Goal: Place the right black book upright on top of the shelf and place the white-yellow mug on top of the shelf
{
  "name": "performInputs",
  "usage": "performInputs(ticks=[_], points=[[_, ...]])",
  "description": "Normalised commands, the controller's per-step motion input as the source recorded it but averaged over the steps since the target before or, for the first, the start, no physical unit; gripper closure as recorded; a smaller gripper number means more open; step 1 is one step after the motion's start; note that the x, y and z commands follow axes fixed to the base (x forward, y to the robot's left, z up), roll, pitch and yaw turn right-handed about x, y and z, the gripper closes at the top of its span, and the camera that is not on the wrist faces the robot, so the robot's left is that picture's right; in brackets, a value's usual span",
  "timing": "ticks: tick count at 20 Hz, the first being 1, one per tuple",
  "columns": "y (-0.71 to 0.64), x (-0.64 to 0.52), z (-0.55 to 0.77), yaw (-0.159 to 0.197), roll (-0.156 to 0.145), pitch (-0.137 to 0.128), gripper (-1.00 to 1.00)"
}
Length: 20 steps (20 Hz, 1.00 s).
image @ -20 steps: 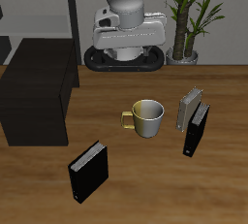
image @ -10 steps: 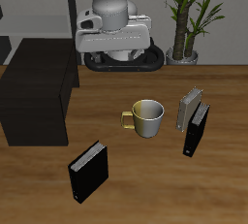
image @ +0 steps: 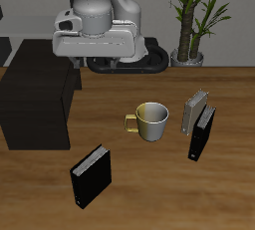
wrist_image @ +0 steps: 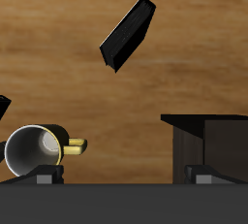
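Your gripper (image: 97, 37) hangs high over the back of the table, above the gap between the shelf (image: 40, 90) and the white-yellow mug (image: 151, 120). In the exterior view the fingertips show below the hand's body; in the wrist view only two dark finger stubs (wrist_image: 45, 176) show at the frame edge, well apart, nothing between them, so you're spread wide and holding nothing.

The right black book (image: 90, 175) stands upright on the wood near the table's front edge, at about 7 o'clock from the mug, well apart from it and from the shelf. In the wrist view it shows as a tilted black slab (wrist_image: 128, 33).

The mug (wrist_image: 37, 148) sits upright mid-table, yellow handle pointing toward the shelf side. The shelf (wrist_image: 208, 143) top is bare.

At 3 o'clock from the mug, close by: a grey-beige book (image: 195, 107) and a narrower black book (image: 202, 132), both standing, just beside each other. A potted plant (image: 193, 15) stands at the back, roughly 1 o'clock from the mug.
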Motion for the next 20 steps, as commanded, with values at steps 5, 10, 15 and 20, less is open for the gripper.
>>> performInputs(ticks=[5, 10, 15, 20], points=[[-0.03, 0.48, -0.03, 0.002, -0.001, -0.021, -1.00], [0.00, 0.43, -0.09, -0.017, -0.019, -0.020, -1.00], [0.05, 0.49, -0.14, -0.022, 0.013, -0.037, -1.00], [0.05, 0.35, -0.16, 0.005, 0.029, -0.010, -1.00]])
